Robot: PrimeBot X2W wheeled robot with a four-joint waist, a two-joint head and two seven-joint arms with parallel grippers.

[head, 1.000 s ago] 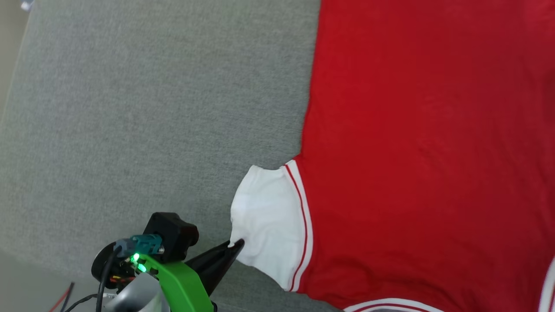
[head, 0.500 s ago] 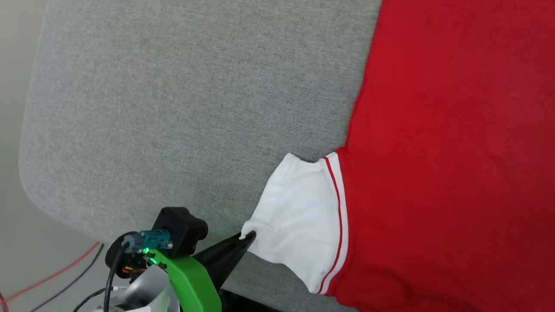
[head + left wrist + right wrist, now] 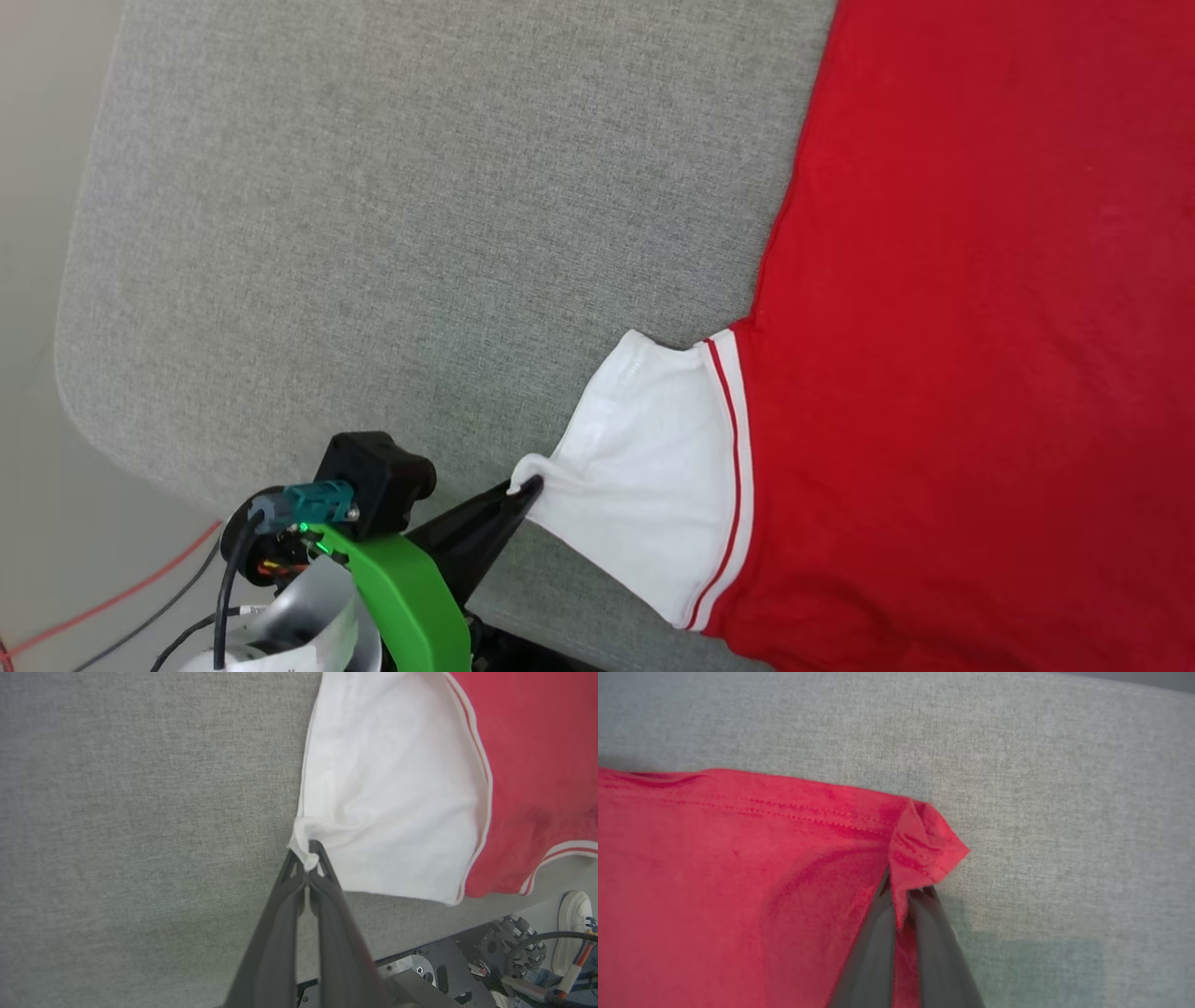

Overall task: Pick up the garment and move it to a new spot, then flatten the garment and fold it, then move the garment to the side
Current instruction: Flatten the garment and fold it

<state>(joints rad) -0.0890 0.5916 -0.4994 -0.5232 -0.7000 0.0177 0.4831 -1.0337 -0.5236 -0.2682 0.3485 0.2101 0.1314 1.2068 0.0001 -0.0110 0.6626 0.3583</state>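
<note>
The garment [image 3: 980, 327] is a red jersey with a white short sleeve [image 3: 653, 485] and red-striped trim, spread over the right of the grey padded table [image 3: 420, 233]. My left gripper [image 3: 525, 487] is shut on the sleeve's corner, pinched between both fingers in the left wrist view [image 3: 308, 855]. The sleeve [image 3: 387, 793] fans out from that pinch. In the right wrist view my right gripper [image 3: 908, 891] is shut on a bunched corner of the garment's red hem [image 3: 920, 844]. The print is hidden.
The table's rounded corner [image 3: 84, 411] and near edge lie close to my left gripper. Red and black cables [image 3: 121, 588] run over the floor below. The robot's dark base [image 3: 467, 966] and a white shoe [image 3: 572, 919] appear past the table edge.
The head camera has swung, shifting the whole picture right. The left gripper keeps its pinch on the sleeve corner, which now looks pulled out to a point.
</note>
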